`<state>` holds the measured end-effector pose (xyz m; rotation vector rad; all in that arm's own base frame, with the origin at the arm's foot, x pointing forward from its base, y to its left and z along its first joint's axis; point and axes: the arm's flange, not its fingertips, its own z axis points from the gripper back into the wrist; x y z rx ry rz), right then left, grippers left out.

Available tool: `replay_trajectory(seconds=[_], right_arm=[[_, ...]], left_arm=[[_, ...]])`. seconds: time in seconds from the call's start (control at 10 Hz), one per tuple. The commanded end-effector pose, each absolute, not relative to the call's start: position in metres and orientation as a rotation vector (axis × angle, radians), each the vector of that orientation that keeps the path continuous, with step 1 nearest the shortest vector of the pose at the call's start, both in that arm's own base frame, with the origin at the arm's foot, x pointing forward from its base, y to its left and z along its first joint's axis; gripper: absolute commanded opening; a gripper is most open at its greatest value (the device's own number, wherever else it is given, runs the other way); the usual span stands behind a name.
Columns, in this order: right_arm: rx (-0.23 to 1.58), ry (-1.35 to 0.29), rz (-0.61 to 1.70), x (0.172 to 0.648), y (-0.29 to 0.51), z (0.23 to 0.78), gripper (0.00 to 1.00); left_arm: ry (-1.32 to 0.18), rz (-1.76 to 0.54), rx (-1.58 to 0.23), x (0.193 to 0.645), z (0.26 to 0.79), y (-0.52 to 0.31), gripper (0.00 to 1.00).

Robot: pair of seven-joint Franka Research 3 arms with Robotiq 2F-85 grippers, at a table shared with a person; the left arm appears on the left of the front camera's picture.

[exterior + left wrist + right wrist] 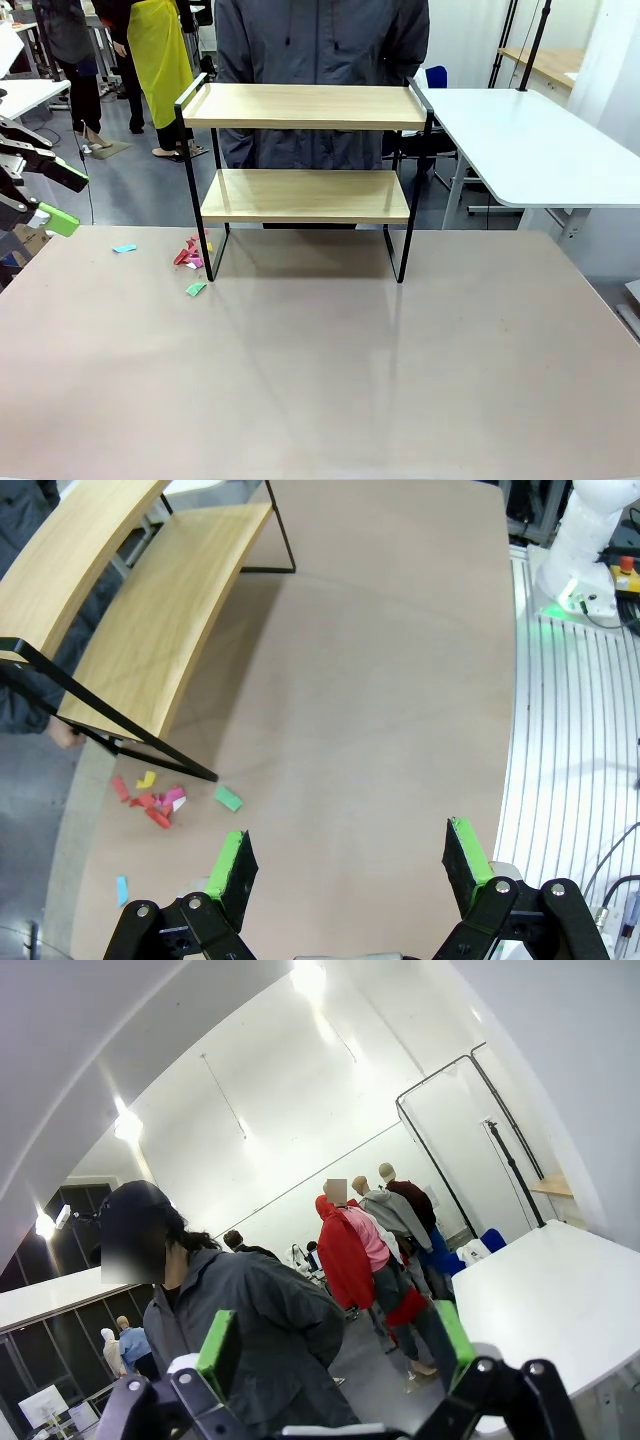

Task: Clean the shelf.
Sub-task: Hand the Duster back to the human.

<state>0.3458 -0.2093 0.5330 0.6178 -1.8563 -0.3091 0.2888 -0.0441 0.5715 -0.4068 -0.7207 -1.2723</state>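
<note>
The left pincer stands wide and holds nothing, above the surface near the paper scraps. The right pincer is wide too, empty, pointing up toward the room. The shelf stands at the far side of the surface; both light wooden boards look bare, so cleaning seems nearly finished. The next move probably calls for gathering the scraps beside its leg.

You have one shelf with two boards, two grippers, left and right, and one person behind it. The paper scraps lie too bunched to count.
</note>
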Motion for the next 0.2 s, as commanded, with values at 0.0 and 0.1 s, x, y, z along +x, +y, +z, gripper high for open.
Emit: replay_trajectory(seconds=[0.0, 0.1], right_arm=[[0.621, -1.86, -0.314, 0.3436, -0.2087, 0.5337, 1.0], [0.621, -1.86, -0.314, 0.3436, -0.2087, 0.5337, 1.0]], left_arm=[[-0.74, -1.29, -0.421, 0.2895, 0.5706, -0.0442, 0.98], [-0.74, -1.29, -0.421, 0.2895, 0.5706, -0.0442, 0.98]])
